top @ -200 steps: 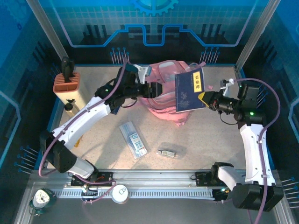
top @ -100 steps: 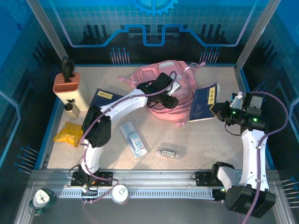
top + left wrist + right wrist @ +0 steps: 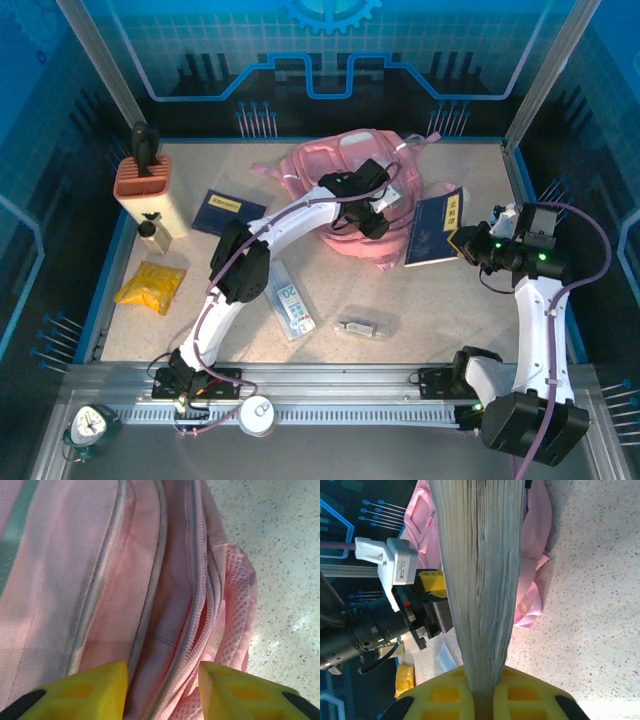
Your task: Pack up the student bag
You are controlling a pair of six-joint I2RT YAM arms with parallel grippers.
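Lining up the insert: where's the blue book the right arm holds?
Top view: the blue book is at the table's right, clamped in the right end effector, just right of the student bag.

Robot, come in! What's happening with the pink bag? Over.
Left tool open over student bag zip. Right tool shut on blue book, beside bag. Left arm over bag.

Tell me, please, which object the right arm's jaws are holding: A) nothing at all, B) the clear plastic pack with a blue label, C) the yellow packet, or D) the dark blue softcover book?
D: the jaws of the right arm are shut on the dark blue softcover book, whose grey page edges rise from between them in the right wrist view.
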